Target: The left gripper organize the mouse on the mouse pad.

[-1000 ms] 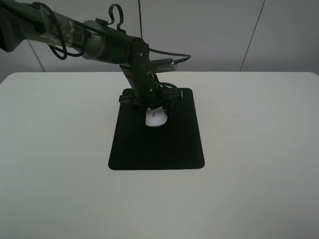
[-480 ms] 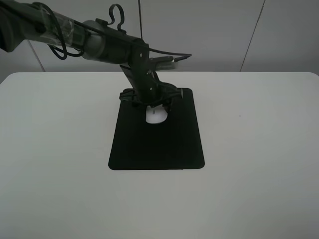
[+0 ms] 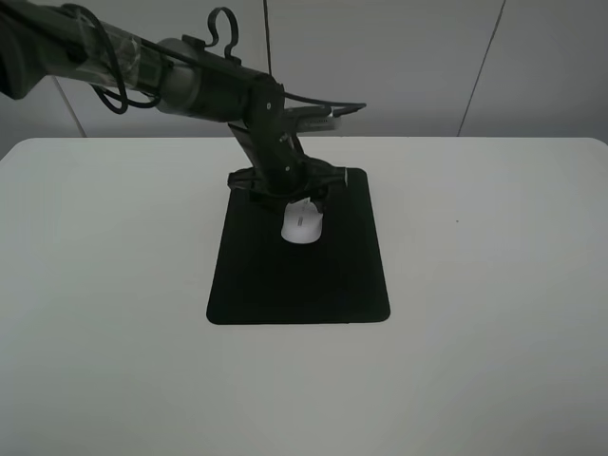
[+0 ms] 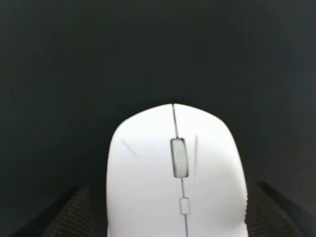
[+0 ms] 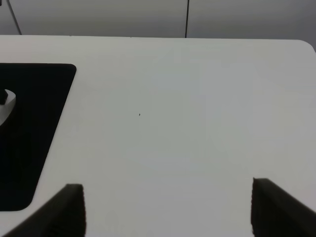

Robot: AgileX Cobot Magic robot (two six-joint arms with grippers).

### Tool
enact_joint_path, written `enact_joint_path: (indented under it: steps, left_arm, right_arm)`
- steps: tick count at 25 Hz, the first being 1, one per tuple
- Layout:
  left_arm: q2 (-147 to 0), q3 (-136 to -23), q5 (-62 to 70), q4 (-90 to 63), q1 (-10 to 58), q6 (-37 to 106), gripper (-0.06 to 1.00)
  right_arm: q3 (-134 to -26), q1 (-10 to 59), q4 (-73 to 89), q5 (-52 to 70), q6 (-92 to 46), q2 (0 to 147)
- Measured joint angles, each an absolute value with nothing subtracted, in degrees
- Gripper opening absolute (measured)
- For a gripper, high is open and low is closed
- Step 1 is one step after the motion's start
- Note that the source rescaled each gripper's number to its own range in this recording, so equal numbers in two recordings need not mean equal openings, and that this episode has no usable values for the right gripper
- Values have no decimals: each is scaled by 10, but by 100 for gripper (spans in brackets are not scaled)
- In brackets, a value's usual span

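Right fingers [image 5: 69,212]: over the near side of the bench [image 3: 494,285], spread wide, nothing between them, bare bench underneath.

One small dark speck [image 3: 456,222] on the bench, right of the pad, well apart from it.

Mouse pad [image 3: 294,285]: one, black, lying flat. It is centred left to right and sits closer to the bench's far edge than to its near edge. Same spot and same corners as 1 s ago.

Mouse [image 3: 302,226]: one, white, grey wheel. It is on the far half of the pad, about midway between the pad's left and right edges, and looks seated on the pad.
- vs 1 s ago: slightly further right.
- vs 0.5 s ago: a touch nearer, with more of its top clear of the hardware above it.

Left fingers [image 4: 71,219]: one at each flank of the mouse's rear, opened to roughly the mouse's width. The wheel end sticks out past the tips. Can't tell if they actually press the flanks or stand just off them, because the wrist view shows only a dark sliver at each side. Over the last second the assembly has pulled back a little toward the pad's far edge.

One arm [image 3: 204,90] in the overhead view, coming in from the bench's far left corner and angled down to the pad's far edge. Grey wall [image 3: 427,66] behind.
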State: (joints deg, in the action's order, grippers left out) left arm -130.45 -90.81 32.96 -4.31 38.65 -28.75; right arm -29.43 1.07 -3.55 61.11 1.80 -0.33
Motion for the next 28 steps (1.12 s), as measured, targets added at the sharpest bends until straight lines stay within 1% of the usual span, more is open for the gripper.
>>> enact_joint_path:
  steps: [14, 15, 16, 17, 18, 19, 20, 22, 25, 28]
  left_arm:
    - [-1302, -908, 325, -47, 386, -287, 27]
    - [-1299, -908, 322, -50, 386, -287, 33]
    - [-1295, -908, 322, -50, 387, -287, 46]
    - [-1290, -908, 322, -50, 387, -285, 67]
    - [-1285, -908, 321, -50, 387, -279, 83]
    - [-1281, -908, 321, -50, 387, -272, 92]
    - [-1278, -908, 322, -49, 387, -265, 96]
    - [-1273, -908, 331, -48, 386, -262, 100]
    - [-1256, -908, 353, -44, 381, -261, 100]
    - [-1221, -908, 372, 0, 377, -253, 100]
  right_arm:
    - [-294, 11, -35, 611, 18, -3]
    - [-294, 11, -35, 611, 18, -3]
    - [-294, 11, -35, 611, 18, -3]
    - [-294, 11, -35, 611, 18, -3]
    - [-294, 11, -35, 611, 18, -3]
    - [-294, 11, -35, 611, 18, -3]
    - [-294, 11, -35, 611, 18, -3]
    - [-294, 11, -35, 611, 18, -3]
    - [-294, 11, -35, 611, 18, -3]
    - [-294, 11, -35, 611, 18, -3]
